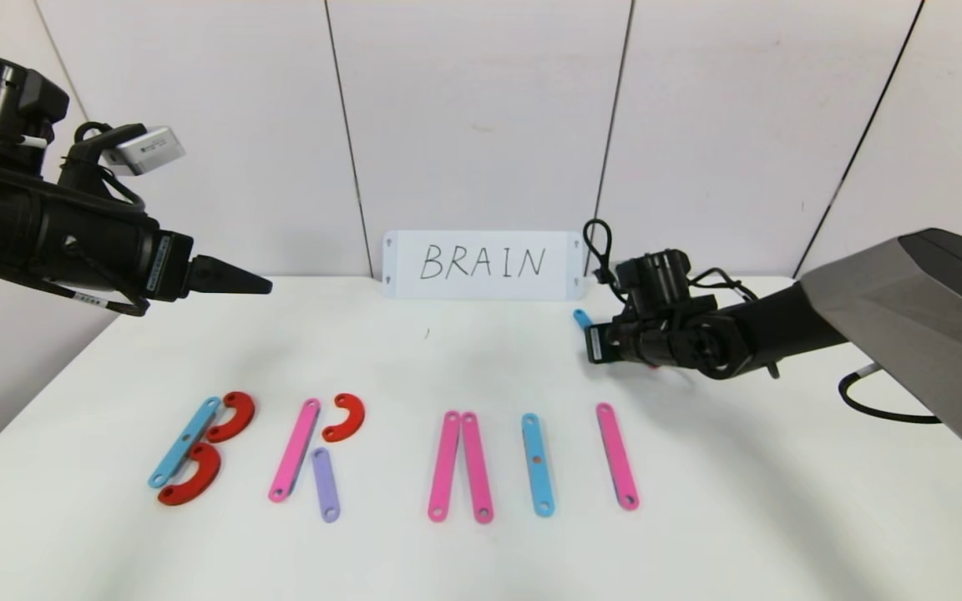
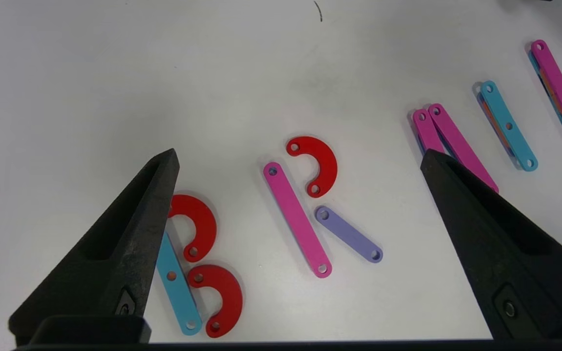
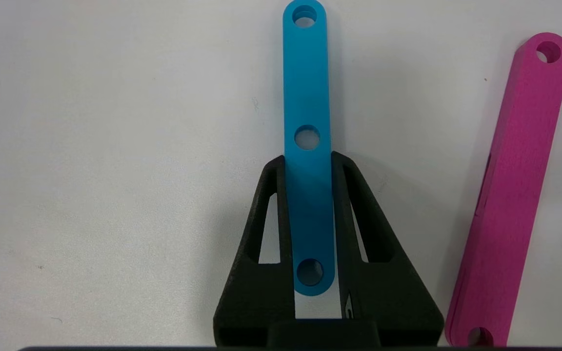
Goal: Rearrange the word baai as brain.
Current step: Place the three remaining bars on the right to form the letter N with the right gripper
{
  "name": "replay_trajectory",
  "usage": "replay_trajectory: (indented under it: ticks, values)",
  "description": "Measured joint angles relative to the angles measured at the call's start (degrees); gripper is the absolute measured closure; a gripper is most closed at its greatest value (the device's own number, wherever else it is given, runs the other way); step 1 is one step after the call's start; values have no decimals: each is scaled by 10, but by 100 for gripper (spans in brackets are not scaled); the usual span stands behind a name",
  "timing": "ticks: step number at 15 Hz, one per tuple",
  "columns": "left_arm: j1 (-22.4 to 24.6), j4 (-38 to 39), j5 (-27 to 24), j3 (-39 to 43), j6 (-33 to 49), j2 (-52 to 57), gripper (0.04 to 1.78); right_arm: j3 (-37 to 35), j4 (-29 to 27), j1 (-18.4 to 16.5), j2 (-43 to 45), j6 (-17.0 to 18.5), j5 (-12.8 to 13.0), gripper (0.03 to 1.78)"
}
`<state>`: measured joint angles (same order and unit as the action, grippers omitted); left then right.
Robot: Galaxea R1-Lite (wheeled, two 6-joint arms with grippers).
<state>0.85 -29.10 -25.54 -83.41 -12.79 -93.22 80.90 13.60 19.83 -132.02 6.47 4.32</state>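
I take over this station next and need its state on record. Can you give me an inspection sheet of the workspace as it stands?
Surface: white table, one small dark mark near the back.
Job's things: flat plastic strips and red C-shaped curves laid in a row as B, R, two pink strips, a blue strip, a pink strip.
Clutter: nothing seen.
Grippers: left gripper open, raised over the letters; right gripper shut on a blue three-hole strip at the table's right rear.
Cables: black cable at the right arm.
Surroundings: white card handwritten BRAIN against the pale panelled wall.
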Motion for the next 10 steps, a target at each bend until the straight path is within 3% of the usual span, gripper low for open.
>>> replay_trajectory:
  ticks: [3, 10]
  values:
    - [0, 0, 0, 0, 0, 0, 9, -8, -2, 0, 10, 0, -13, 154]
    - [0, 0, -1, 1, 0, 3, 9, -90, -1, -28, 93, -57, -111, 154]
